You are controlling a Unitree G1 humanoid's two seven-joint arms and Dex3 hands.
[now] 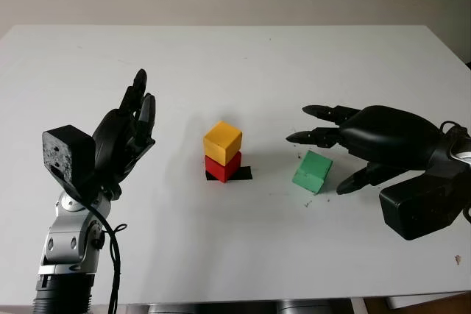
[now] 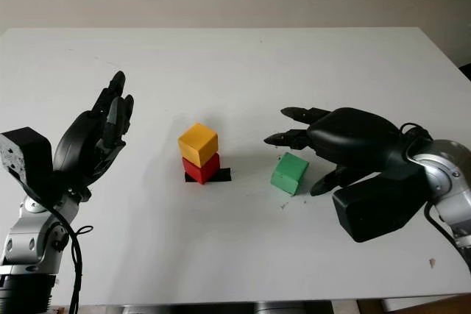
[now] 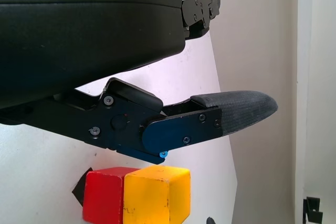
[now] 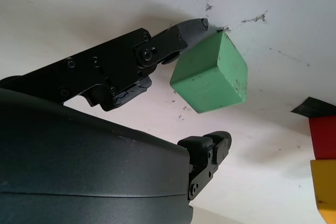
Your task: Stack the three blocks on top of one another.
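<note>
Green block: you see the green block (image 1: pixel 312 171) on the worktop (image 1: pixel 235 56), to the right of the stack and apart from it, sitting skewed to the worktop's edges.
Right hand: your right hand (image 1: pixel 346 141) arches over the green block, uncurled and gripping nothing; one of its fingers (image 4: pixel 186 31) sits at the block's corner, contact uncertain, another (image 4: pixel 210 148) stands just off the opposite side.
Key relation: the block lies between those fingers, so you judge a straight close should catch it; it has no long axis.
Nearer hand: the right, by far.
Stack: the yellow block (image 1: pixel 222 142) sits on the red block (image 1: pixel 223 166), which stands on a black mark (image 1: pixel 243 173); two of three are placed.
Left hand: your left hand (image 1: pixel 132 126) is raised left of the stack, open and apart from it.
Surface: white, matte and flat, with faint scuffs near the green block.
Room: plain pale wall behind.
</note>
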